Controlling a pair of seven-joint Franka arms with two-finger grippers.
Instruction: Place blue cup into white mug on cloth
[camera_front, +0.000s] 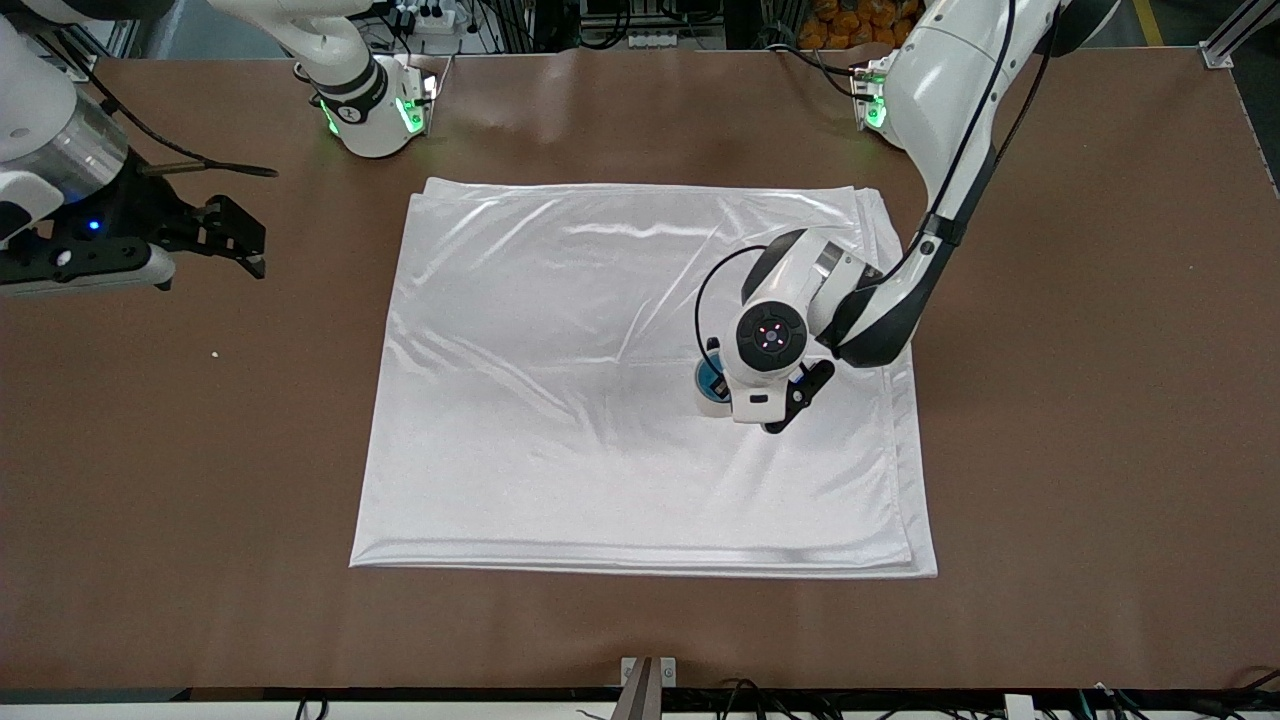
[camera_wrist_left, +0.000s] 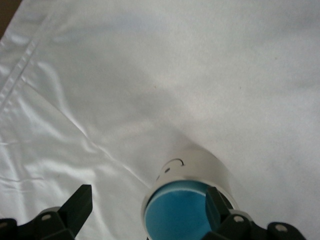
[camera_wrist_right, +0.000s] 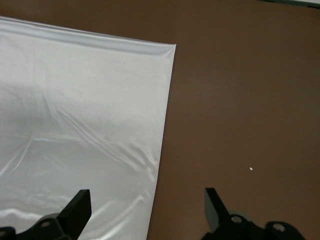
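The white mug (camera_front: 708, 405) stands upright on the cloth (camera_front: 560, 400), toward the left arm's end. The blue cup (camera_front: 710, 380) sits inside it, with only its blue inside showing. My left gripper (camera_front: 762, 398) hangs right over them, open, and hides most of both in the front view. In the left wrist view the blue cup (camera_wrist_left: 175, 215) fills the white mug (camera_wrist_left: 195, 165). One finger of the left gripper (camera_wrist_left: 148, 207) is over the cup's mouth, the other over the bare cloth (camera_wrist_left: 150, 75). My right gripper (camera_front: 245, 243) waits open over the table, off the cloth.
The brown table (camera_front: 1100, 400) surrounds the cloth on all sides. A tiny white speck (camera_front: 214, 353) lies on it near the right gripper. The right wrist view shows the right gripper (camera_wrist_right: 147, 207) over the cloth's edge (camera_wrist_right: 75, 125) and the bare table (camera_wrist_right: 240, 100).
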